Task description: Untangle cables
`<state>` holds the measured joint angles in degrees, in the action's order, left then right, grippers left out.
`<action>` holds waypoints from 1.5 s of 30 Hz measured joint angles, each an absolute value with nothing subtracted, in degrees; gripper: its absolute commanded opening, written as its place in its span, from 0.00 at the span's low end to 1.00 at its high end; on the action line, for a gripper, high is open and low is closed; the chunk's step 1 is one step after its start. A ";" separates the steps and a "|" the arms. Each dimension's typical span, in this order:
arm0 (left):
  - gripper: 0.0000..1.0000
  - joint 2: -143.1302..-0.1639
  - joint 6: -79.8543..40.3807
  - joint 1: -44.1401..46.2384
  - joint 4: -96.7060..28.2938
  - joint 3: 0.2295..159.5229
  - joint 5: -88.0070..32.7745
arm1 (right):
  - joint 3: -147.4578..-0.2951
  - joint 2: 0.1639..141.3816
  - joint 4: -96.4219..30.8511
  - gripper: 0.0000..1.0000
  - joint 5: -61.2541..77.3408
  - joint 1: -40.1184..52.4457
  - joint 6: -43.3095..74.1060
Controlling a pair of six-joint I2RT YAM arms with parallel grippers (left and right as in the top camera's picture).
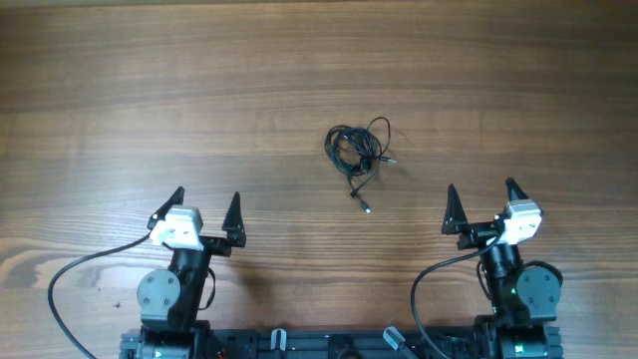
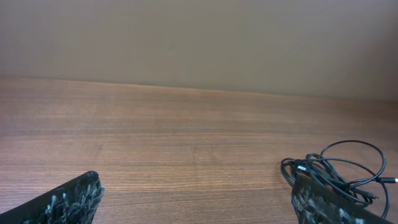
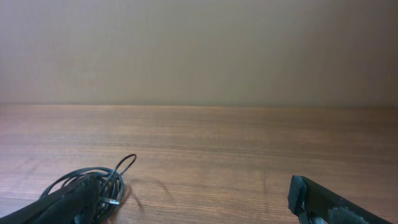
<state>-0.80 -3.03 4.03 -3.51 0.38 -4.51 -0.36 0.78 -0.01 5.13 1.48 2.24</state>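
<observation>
The cables (image 1: 357,150) are thin black wires bunched in a small tangle on the wooden table, with plug ends trailing toward the front. The tangle shows at the lower right of the left wrist view (image 2: 339,171), partly behind a finger, and at the lower left of the right wrist view (image 3: 93,180). My left gripper (image 1: 207,204) is open and empty, near the front left, well away from the tangle. My right gripper (image 1: 480,197) is open and empty, near the front right, also apart from it.
The wooden table (image 1: 199,90) stretches around the tangle. Thick black arm cables (image 1: 70,269) loop by both arm bases at the front edge. A plain wall stands behind the table's far edge (image 3: 199,104).
</observation>
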 measured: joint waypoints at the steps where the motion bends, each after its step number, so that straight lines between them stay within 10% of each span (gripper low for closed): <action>1: 1.00 -0.80 -3.03 4.03 -3.51 0.38 -4.51 | -0.36 0.78 -0.01 1.00 5.13 1.48 2.24; 28: 1.00 -12.78 -9.32 4.03 -14.20 8.38 -4.32 | -2.46 4.89 -6.00 1.00 3.77 1.45 5.34; 45: 1.00 -59.51 -14.61 4.01 -51.64 50.15 -12.53 | -52.73 58.26 -47.13 1.00 4.49 1.45 7.46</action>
<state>-59.51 -14.61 4.01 -51.64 50.15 -12.53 -52.73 58.26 -47.13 4.49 1.45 7.46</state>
